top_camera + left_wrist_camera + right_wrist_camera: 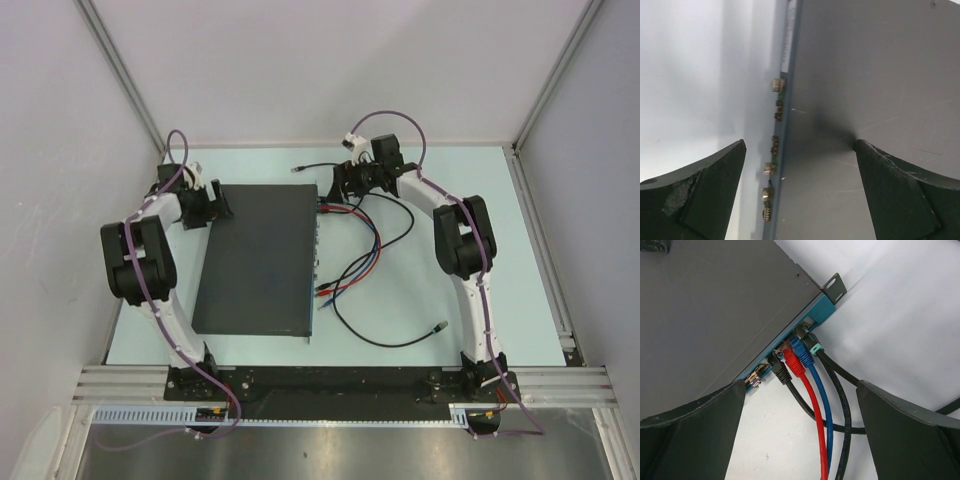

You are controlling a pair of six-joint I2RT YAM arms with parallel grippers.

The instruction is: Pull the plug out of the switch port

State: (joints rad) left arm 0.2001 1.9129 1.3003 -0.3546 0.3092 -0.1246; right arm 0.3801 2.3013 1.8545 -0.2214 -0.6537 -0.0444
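Your switch point(258, 260) lies flat on the table point(420, 290) between the two pincers, dark top up, with its blue-grey socket face turned toward the right pincer point(801, 385). Just ahead of that pincer, in line with the gap between its fingers, four plugs sit side by side in the sockets near the switch's corner: a black plug point(781, 371), a red plug point(794, 362), a blue plug point(802, 352) and a teal-booted plug point(813, 347). Their cords point(825, 410) run back from the sockets through that gap. You have the right pincer spread wide with nothing in its grip; one finger hangs just outside the switch's socket edge and the other over bare table, neither touching a plug. Beyond the plugs, past the fingertips, a black mounting ear point(835, 287) sticks out from the switch's corner. The left pincer point(800, 145) is at the switch's opposite long edge, also spread wide and gripping nothing. One of its fingers is over the switch's top, close above it, though you cannot tell whether it touches; the other is out over the table. Ahead of its gap a row of brass fittings point(776, 85) runs along that edge. Behind the right pincer, toward its arm's base, a loose black cable point(400, 340) curls on the table.
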